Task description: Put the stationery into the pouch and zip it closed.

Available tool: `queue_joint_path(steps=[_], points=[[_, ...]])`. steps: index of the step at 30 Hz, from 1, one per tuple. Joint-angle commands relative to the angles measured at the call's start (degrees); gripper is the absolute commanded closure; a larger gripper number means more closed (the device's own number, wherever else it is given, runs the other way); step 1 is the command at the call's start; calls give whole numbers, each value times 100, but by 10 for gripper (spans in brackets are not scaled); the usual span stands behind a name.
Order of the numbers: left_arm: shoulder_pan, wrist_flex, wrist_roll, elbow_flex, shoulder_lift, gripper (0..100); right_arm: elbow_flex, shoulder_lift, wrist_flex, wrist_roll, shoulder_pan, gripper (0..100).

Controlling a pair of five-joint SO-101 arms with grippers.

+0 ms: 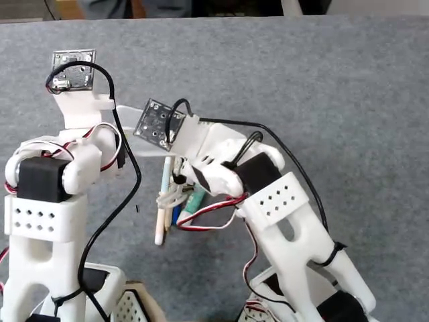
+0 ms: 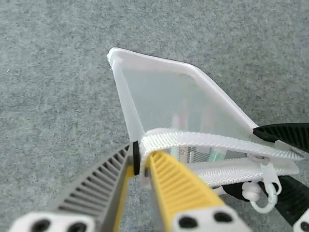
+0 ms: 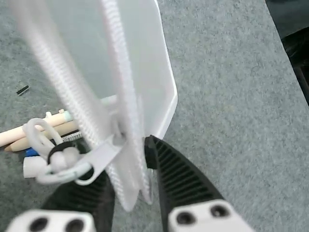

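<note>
While left gripper (image 2: pixel 140 163) and right gripper (image 3: pixel 129 145) each pinch the zip edge of the pouch (image 2: pixel 164 96), held between the 2 arms, pens (image 1: pixel 161 213) lie outside on the table (image 1: pixel 335 80); best keep 1 pinch firm, mouth open.

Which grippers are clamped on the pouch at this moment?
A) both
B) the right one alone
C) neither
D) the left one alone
A: the left gripper pinches one end of the zipper edge of the pouch, and the right gripper is shut on the same edge beside the zip pull.
</note>
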Motion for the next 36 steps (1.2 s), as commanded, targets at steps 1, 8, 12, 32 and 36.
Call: queue_joint_path(steps=[1,8,12,32,36], points=[[13,-9,9,-259,-62,868,-57,-48,-132,0,105,986],[-40,-26,0,-259,-18,855,-66,-84,-132,0,88,986],[-40,-97,0,-242,-9,855,-66,-365,-105,0,79,986],[-48,-1055,0,919,-18,855,-57,-549,-88,-44,79,986],[-321,-1231,-396,892,-35,855,-57,-549,-88,-44,79,986]])
